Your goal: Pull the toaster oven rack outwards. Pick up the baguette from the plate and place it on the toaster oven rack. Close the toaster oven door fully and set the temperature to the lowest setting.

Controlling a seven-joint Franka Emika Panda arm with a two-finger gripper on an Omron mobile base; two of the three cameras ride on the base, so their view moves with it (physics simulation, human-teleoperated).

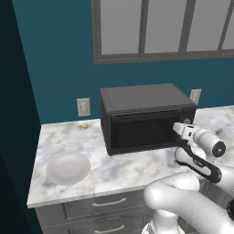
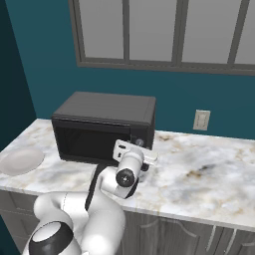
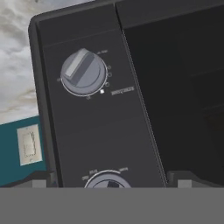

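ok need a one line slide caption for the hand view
Open gripper faces the toaster oven control panel, between its two round knobs.

Base views flank toaster oven (image 1: 146, 116) — hand view close on knob (image 3: 83, 72).

The toaster oven (image 1: 146, 116) is dark grey to black, its door (image 1: 142, 131) a near-black glass pane. On its black control panel (image 3: 94, 113), light-grey knobs (image 3: 83, 72) carry faint white markings. To the left, the plate (image 1: 68, 167) is plain white. The countertop (image 2: 209, 174) is white marble veined grey and tan. The far wall (image 1: 59, 59) is deep teal, with beige outlets (image 2: 201, 120).
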